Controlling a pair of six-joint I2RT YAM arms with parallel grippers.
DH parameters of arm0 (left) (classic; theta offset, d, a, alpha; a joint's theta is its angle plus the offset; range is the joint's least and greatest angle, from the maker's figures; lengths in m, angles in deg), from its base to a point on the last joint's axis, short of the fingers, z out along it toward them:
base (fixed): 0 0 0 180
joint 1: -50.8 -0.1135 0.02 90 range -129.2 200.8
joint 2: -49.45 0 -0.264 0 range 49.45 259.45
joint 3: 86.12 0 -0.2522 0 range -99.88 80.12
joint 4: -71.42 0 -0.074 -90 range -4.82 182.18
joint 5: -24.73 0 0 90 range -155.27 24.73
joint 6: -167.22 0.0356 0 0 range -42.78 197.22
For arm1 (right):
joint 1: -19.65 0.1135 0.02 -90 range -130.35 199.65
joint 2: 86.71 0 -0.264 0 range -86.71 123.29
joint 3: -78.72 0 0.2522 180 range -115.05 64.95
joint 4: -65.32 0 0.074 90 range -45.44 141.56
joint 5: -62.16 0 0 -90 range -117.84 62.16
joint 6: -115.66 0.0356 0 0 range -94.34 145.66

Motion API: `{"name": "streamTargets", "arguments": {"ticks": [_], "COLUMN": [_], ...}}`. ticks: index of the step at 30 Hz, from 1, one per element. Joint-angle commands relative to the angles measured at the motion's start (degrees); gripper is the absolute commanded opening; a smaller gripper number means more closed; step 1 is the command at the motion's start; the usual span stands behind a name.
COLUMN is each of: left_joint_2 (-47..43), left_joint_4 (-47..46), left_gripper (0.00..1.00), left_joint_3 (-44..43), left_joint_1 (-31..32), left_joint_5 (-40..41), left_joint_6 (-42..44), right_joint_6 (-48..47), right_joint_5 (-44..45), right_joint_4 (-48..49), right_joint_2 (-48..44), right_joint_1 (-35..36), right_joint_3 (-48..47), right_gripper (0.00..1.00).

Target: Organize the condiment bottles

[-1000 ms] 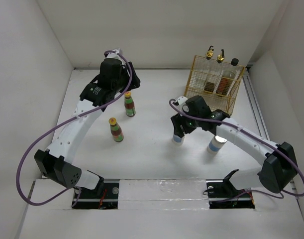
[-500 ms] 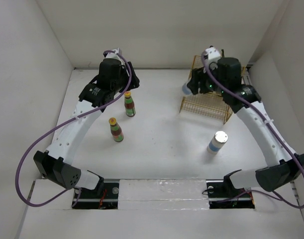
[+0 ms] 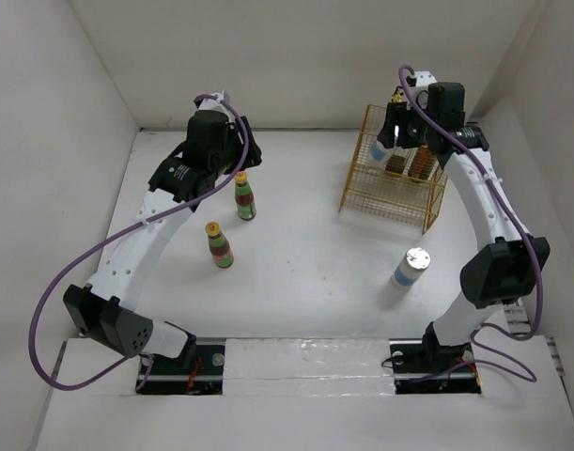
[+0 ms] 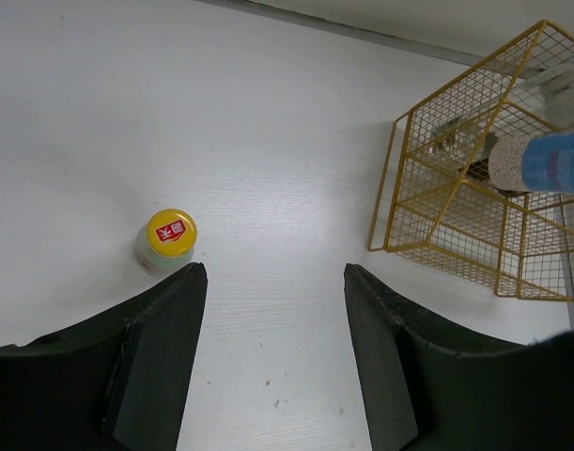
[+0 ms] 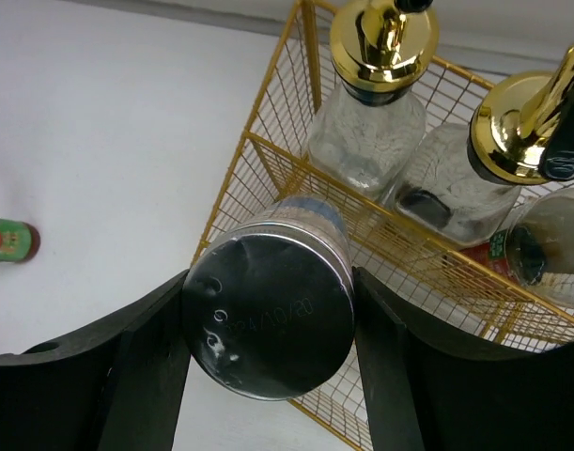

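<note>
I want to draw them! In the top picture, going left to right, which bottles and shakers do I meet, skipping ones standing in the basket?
Near sauce bottle → far sauce bottle → held shaker → standing shaker.

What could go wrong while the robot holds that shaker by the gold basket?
The white, blue-banded, silver-lidded shaker held in the right gripper hangs by the rim of the gold wire basket. Lowered off-centre, it might catch a wire and tip. It might also knock the clear gold-topped glass cruets standing close behind.
</note>
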Motion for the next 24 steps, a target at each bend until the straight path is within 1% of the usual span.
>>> {"name": "streamTargets", "arguments": {"ticks": [1,5,6,13,16,18,20,21,24], "left_joint_2": [-1.5,-1.5,-1.5,-1.5,-1.5,-1.5,-1.5,-1.5,-1.5], "left_joint_4": [-1.0,-1.0,-1.5,-1.5,-1.5,-1.5,-1.5,-1.5,-1.5], "left_gripper": [0.56,0.56,0.56,0.56,0.56,0.56,0.56,0.56,0.56], "left_joint_3": [-1.9,-1.9,-1.9,-0.9,-0.9,-0.9,-0.9,-0.9,-0.9], "left_joint_1": [-0.1,-0.1,-0.1,-0.1,-0.1,-0.1,-0.1,-0.1,-0.1], "left_joint_5": [1.3,1.3,1.3,0.2,0.2,0.2,-0.3,-0.3,-0.3], "left_joint_6": [0.9,0.9,0.9,0.4,0.4,0.4,-0.1,-0.1,-0.1], "right_joint_6": [-0.9,-0.9,-0.9,-1.5,-1.5,-1.5,-1.5,-1.0,-0.3], "right_joint_5": [-1.7,-0.6,0.3,4.8,6.4,6.5,7.0,7.0,7.5], "right_joint_4": [5.1,7.8,8.6,9.3,9.3,9.3,7.8,7.7,5.9], "right_joint_2": [-1.5,-0.9,-0.4,2.6,5.0,7.1,8.4,9.5,10.2], "right_joint_1": [-0.1,-0.1,0.4,3.1,4.2,4.2,4.8,4.8,4.8], "right_joint_3": [-4.2,-2.4,-1.6,4.1,4.6,3.5,2.9,2.1,-0.2], "right_gripper": [0.46,0.46,0.48,0.49,0.50,0.56,0.58,0.64,0.75]}}
